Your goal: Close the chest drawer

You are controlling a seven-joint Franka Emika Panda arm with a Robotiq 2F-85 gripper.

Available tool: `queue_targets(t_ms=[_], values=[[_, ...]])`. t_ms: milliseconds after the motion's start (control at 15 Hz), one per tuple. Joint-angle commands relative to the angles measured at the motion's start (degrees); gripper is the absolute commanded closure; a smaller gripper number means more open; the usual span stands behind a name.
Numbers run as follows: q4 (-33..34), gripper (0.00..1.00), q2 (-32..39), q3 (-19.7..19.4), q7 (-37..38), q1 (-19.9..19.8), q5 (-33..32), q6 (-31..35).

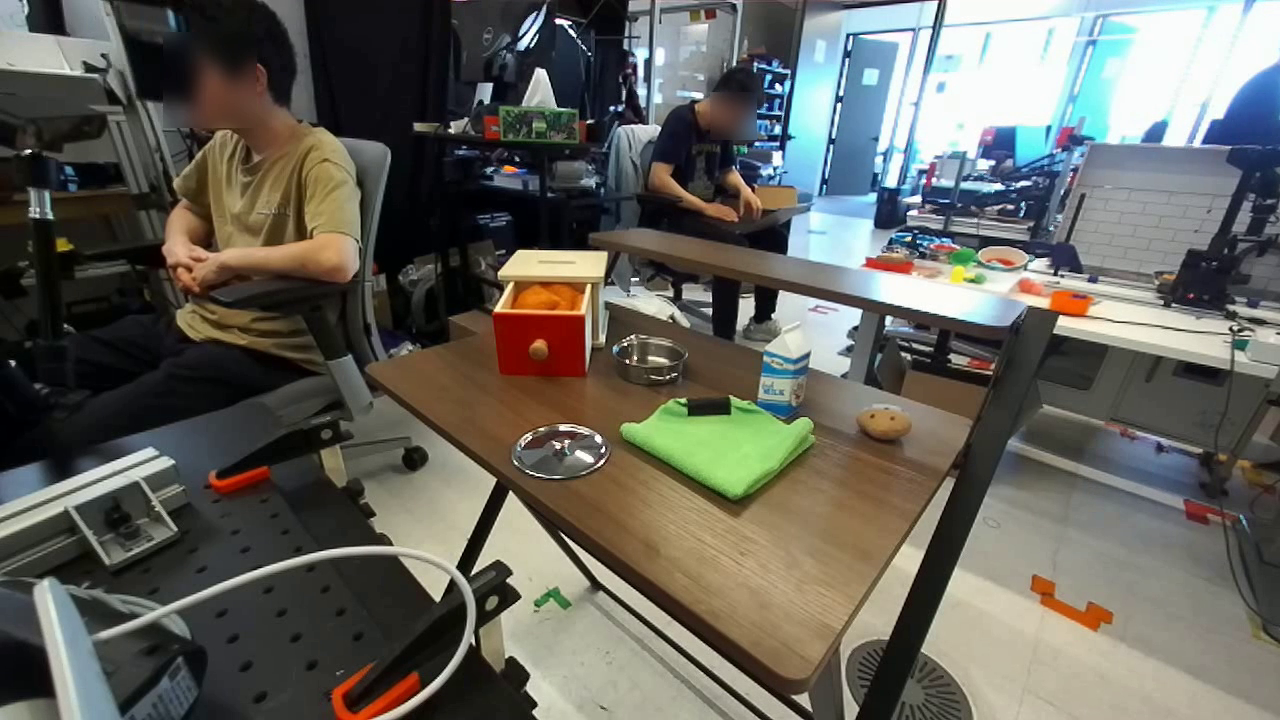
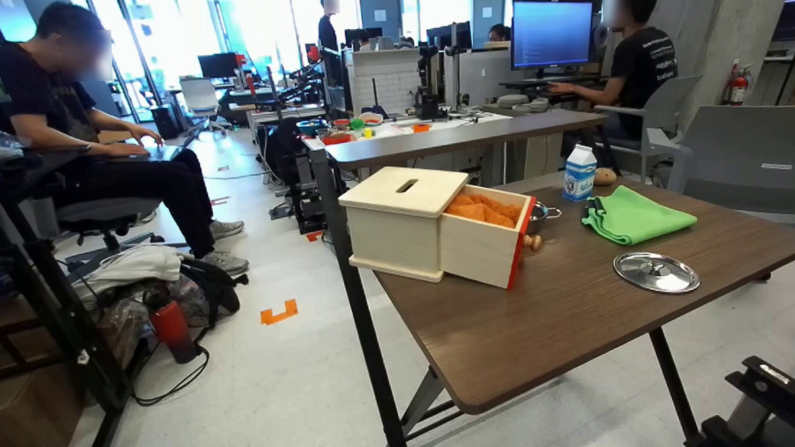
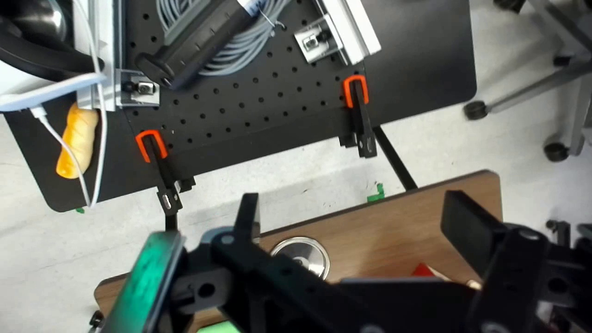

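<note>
The chest drawer has a red front panel with a round wooden knob. It is pulled well out of the tan wooden chest, and its side wall shows in an exterior view. An orange cloth lies inside the drawer. In the wrist view only a small red corner of the drawer shows; the gripper body hides the rest. My gripper is open with nothing between its fingers. It is above the gap between the black bench and the brown table, apart from the drawer, and out of the second exterior view.
On the brown table are a metal pot, its lid, a green cloth, a milk carton and a potato. A raised shelf runs along the back. The black bench carries clamps and cables.
</note>
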Motion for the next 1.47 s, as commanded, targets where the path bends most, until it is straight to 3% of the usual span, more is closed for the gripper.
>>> queue_targets(t_ms=[0,267,467,800,933,1200,1333,1400], values=[[0.02,0.0,10.26,4.61,8.61,-1.2,1.42,13.37],[0.75,0.0,23.63,7.88,17.22,-2.08,-1.52,24.13],[5.15,0.0,34.66,8.55,21.09,-2.68,-6.09,24.21],[15.42,0.0,49.68,5.93,27.41,-0.84,-17.2,21.35],[19.97,0.0,54.37,4.26,26.54,0.96,-20.67,19.95],[27.63,0.0,60.54,3.35,14.12,3.46,-18.18,14.85],[28.4,0.0,60.53,2.86,13.18,5.55,-20.87,17.73],[29.04,0.0,60.55,3.19,11.99,5.96,-18.99,18.16]])
